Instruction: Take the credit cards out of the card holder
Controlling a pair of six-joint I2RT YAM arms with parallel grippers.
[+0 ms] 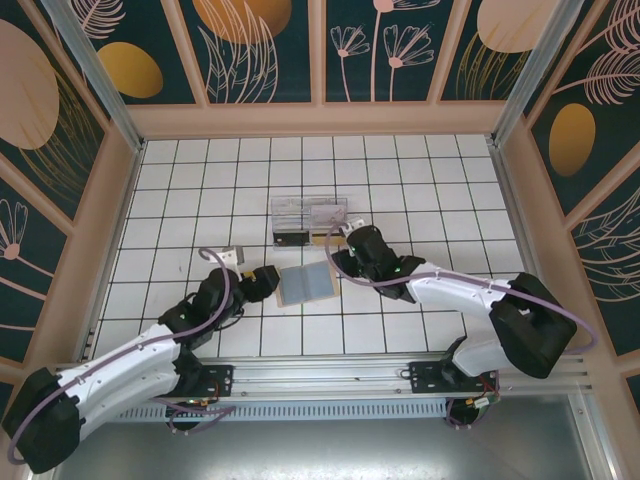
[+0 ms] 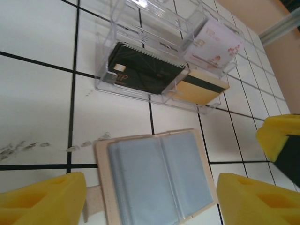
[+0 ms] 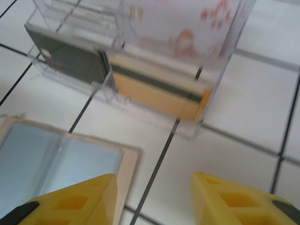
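left gripper gapes wide, right part open, both empty — left gripper (image 2: 150, 202) over the card holder (image 1: 305, 283), lying open flat; right gripper (image 3: 152, 199) near the clear box (image 1: 296, 209) holding a pale credit card (image 2: 213, 47). best, likely: pin the holder, pinch card edges.

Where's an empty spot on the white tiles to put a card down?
The tile rows between the clear box and the back wall are bare, and so are the tiles along the left wall. The middle is crowded: the box, the card holder and both open jaws sit close together.
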